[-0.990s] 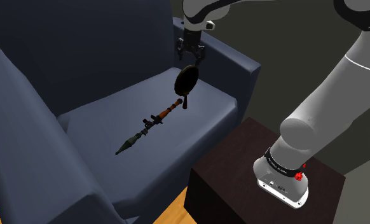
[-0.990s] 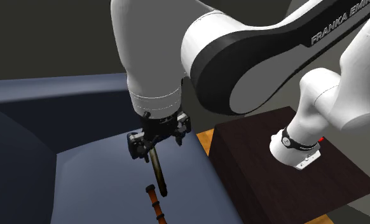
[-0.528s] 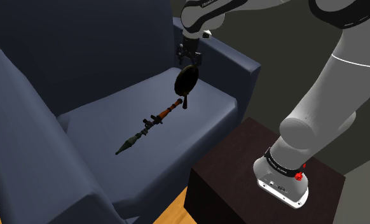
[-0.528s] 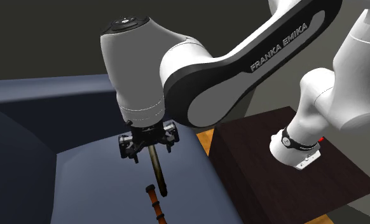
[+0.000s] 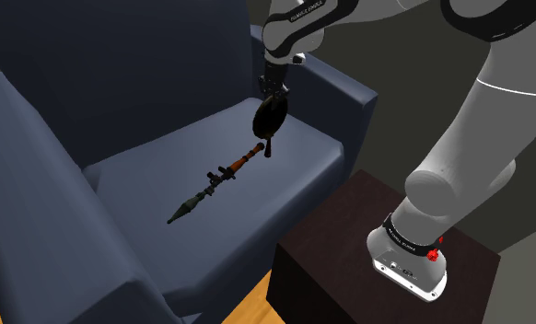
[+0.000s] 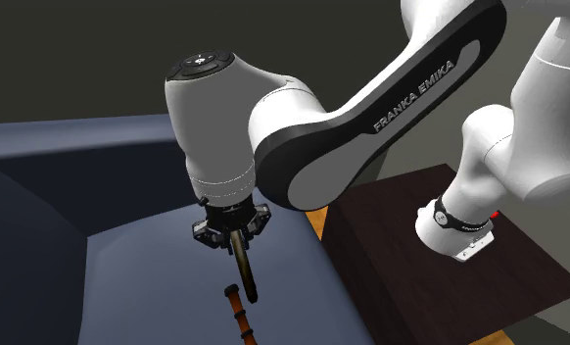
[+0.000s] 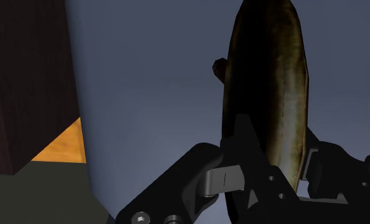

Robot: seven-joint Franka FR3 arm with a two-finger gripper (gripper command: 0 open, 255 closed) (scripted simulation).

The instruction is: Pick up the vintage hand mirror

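Pinching the hand mirror edge-on by its oval head, the gripper has a finger at each flat face, so the handle hangs downward. Beyond it lies the blue armchair seat. A rocket launcher model rests there, just beside the handle tip, which probably explains the high grip.

— How's the light on your feeds?
— Dim, I'd say. The white arm is the brightest thing I've got; the armchair back at upper left sinks nearly to black, its seat paler toward the front.
— Any glare?
— I see just a dull sheen down the mirror.
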